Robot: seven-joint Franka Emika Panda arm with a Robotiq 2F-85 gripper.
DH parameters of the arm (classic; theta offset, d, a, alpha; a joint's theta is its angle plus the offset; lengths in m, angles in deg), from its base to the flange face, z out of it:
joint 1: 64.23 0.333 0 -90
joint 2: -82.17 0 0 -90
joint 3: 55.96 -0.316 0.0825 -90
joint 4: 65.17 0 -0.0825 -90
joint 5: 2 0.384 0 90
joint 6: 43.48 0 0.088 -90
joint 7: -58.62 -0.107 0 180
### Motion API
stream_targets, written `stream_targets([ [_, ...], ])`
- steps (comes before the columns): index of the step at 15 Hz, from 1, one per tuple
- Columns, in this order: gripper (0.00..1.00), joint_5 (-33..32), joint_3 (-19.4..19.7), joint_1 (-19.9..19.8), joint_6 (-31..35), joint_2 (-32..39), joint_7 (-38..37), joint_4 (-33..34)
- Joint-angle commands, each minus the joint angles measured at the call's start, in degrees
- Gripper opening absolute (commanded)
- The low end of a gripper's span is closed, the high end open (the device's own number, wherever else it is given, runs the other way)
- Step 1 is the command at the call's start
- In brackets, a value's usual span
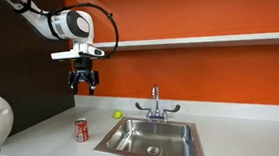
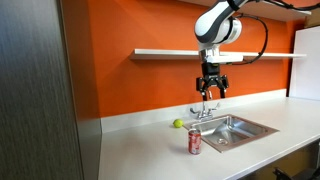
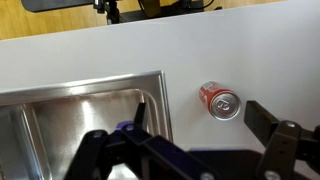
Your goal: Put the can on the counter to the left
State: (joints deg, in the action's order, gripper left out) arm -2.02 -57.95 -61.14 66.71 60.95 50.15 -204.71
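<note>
The red can [image 1: 81, 130] with a silvery top stands upright on the light-grey counter [image 1: 44, 141], just beside the sink's edge. It also shows in an exterior view [image 2: 195, 142] and in the wrist view [image 3: 218, 100]. My gripper [image 1: 86, 84] hangs high above the counter, well above the can, with fingers spread and nothing between them. It shows in an exterior view [image 2: 211, 90] too. In the wrist view the dark fingers [image 3: 200, 130] frame the bottom edge, apart from the can.
A stainless steel sink basin [image 1: 149, 139] with a faucet [image 1: 156, 105] lies beside the can. A small yellow-green ball [image 1: 117, 115] rests by the orange wall. A white wall shelf [image 1: 197, 40] runs above. A dark cabinet panel [image 2: 40, 90] stands at the counter's end.
</note>
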Motion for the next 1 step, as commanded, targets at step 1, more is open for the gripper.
stream_targets([
  [1,1.00,0.22,-0.59,-0.65,-0.11,-0.30,0.12,-0.17],
])
